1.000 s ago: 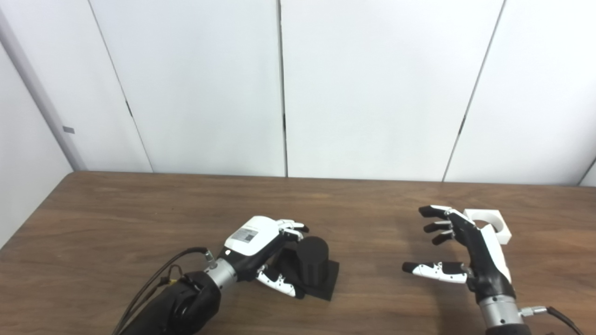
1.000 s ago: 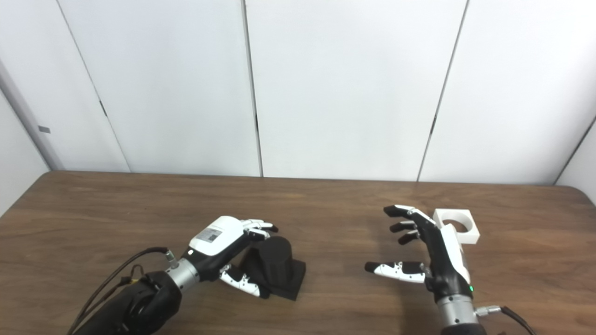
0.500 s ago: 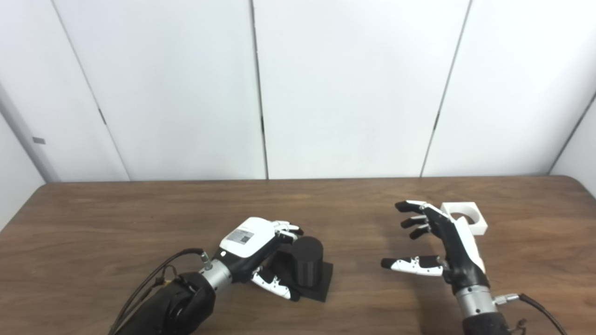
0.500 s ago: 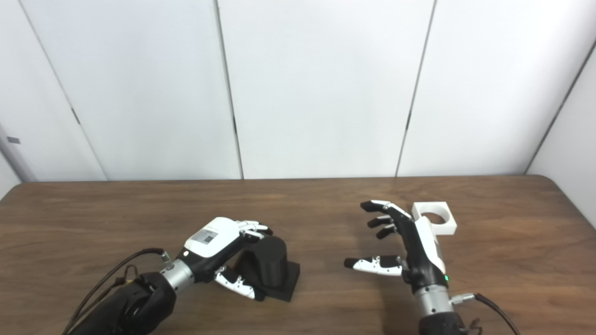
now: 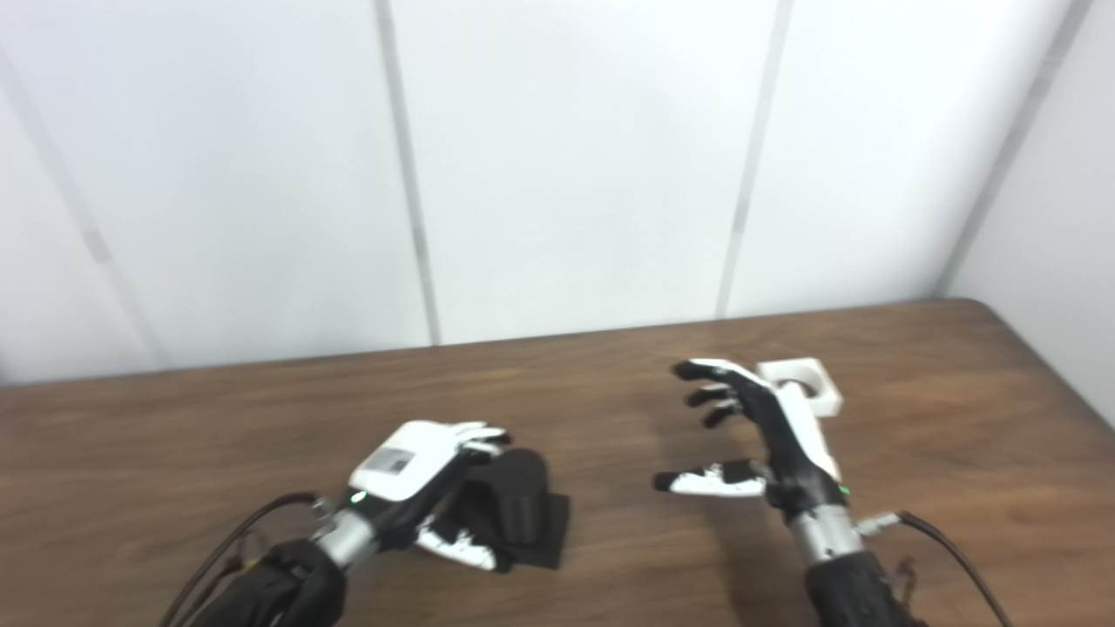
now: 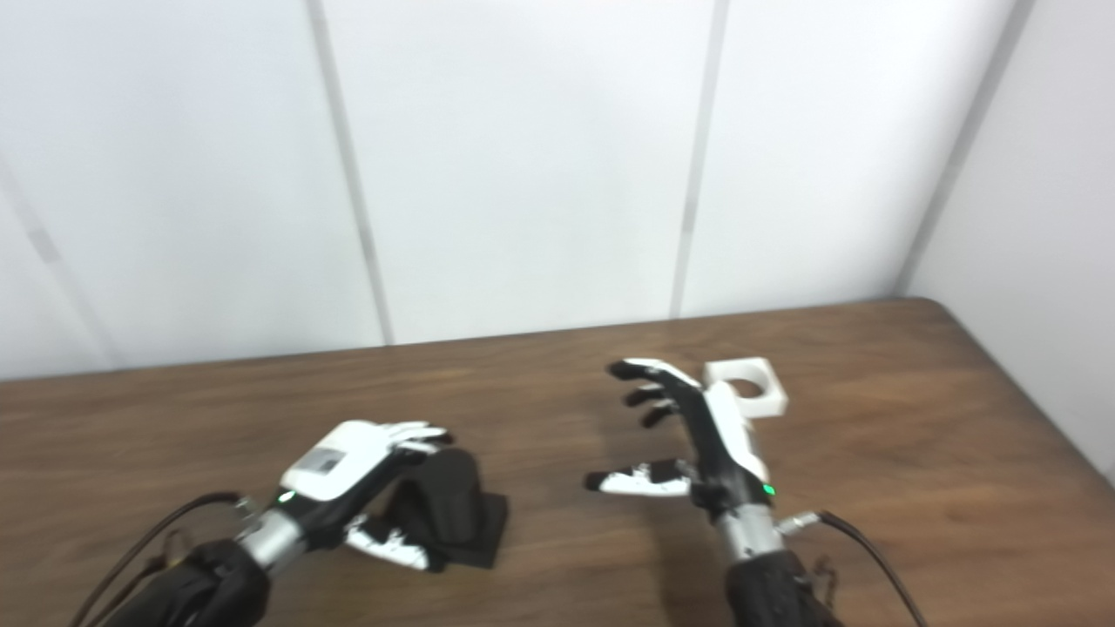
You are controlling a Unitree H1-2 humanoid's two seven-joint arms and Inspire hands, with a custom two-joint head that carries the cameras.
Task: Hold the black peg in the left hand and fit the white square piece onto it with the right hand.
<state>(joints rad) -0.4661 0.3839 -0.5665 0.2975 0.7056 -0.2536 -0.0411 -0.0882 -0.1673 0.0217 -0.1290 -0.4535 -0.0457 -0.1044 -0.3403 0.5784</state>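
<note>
The black peg (image 5: 521, 489), a short cylinder on a square black base, stands on the brown table (image 5: 218, 435) left of centre. My left hand (image 5: 409, 461) is wrapped around it, fingers curled over the cylinder's top and thumb low along the base's front. The white square piece (image 5: 806, 381), with a round hole, lies at the right on the table. My right hand (image 5: 784, 435) hovers just left of and in front of it, open with fingers spread and thumb pointing left. The hand's back hides the piece's near left corner.
White wall panels run close behind the table's far edge. The table's right edge (image 5: 1054, 383) slants down the picture's right side. Cables trail from both wrists toward the near edge.
The camera has swung to the right, so everything sits further left in the picture. Relative to the table, neither hand, the peg nor the white piece has visibly moved.
</note>
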